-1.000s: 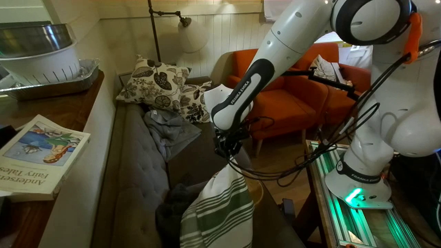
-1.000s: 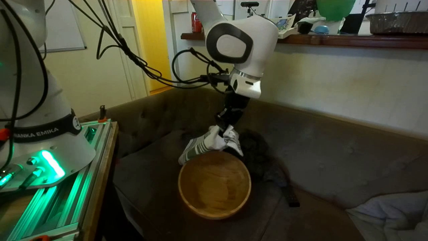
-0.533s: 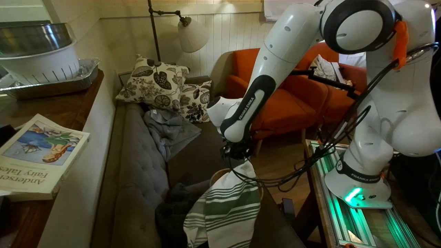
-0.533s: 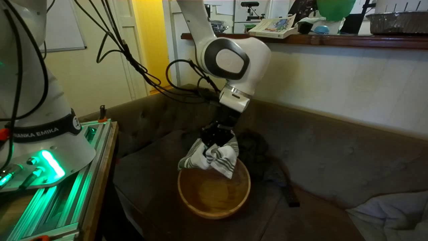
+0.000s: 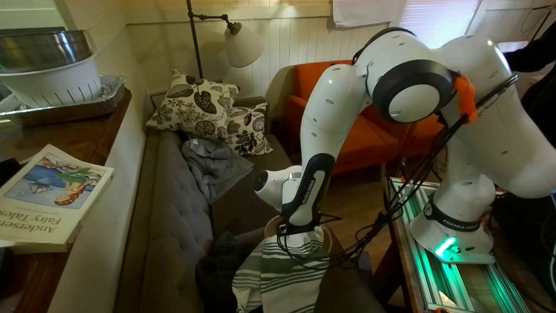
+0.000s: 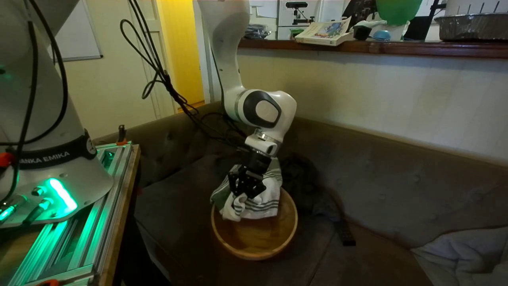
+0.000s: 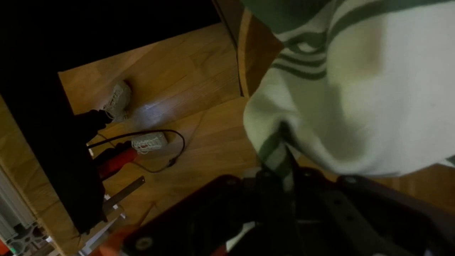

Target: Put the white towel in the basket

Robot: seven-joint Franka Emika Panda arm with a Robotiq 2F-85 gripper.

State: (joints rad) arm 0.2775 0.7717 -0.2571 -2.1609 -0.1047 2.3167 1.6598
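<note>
Sofa [image 6: 381, 178] with basket [image 6: 258, 240], perhaps remote [image 6: 346, 235]

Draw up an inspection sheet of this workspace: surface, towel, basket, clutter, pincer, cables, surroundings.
Surface: sofa, dark upholstery.
Basket: wooden-looking, on the sofa.
Towel: part over the basket's hollow, part outside its rim; whether it touches the bottom cannot be told.
Clutter: a dark heap and what looks like a remote near the basket; grey cloth farther along the sofa.
Pincer: shut on a fold of the towel.
Cables: hang in loops, some crossing in front of the towel in an exterior view; a floor cable lies by some shoes.
Surroundings: person partly in view at the edge; orange chairs, pillows, book.
</note>
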